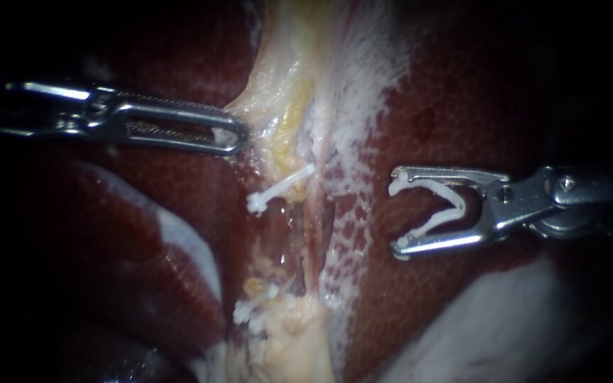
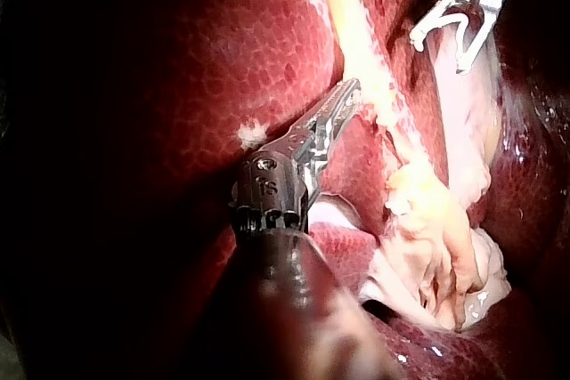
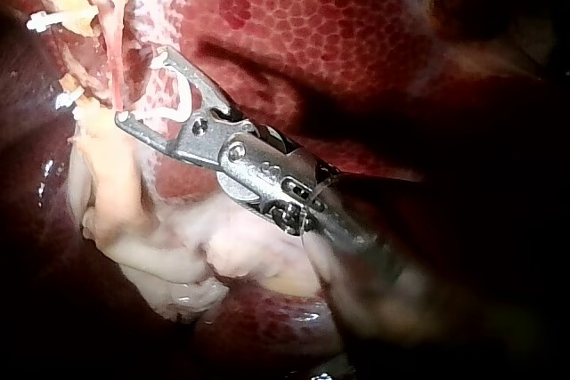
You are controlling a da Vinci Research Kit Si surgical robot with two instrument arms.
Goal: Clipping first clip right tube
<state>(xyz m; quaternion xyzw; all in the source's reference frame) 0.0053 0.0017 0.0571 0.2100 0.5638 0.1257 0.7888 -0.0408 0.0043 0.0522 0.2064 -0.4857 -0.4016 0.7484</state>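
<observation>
My right instrument (image 1: 397, 216) comes in from the right and carries an open white clip (image 1: 448, 209) between its wide-apart jaws. It hovers over the liver (image 1: 462, 92), clear to the right of a thin pink tube (image 1: 315, 241) that runs down the dissected strip. In the right wrist view its jaws (image 3: 142, 86) point at that tube (image 3: 114, 51), close to it. One white clip (image 1: 282, 188) lies closed across the strip, and another (image 1: 253, 310) sits lower down. My left instrument (image 1: 234, 136) has its jaws shut on yellowish tissue (image 1: 278, 106) and holds it to the left.
Dark red liver lobes (image 1: 150, 284) flank the strip on both sides. Pale fatty tissue (image 1: 285, 347) bulges at the strip's lower end. A whitish patch (image 1: 477, 326) lies under my right instrument's shaft.
</observation>
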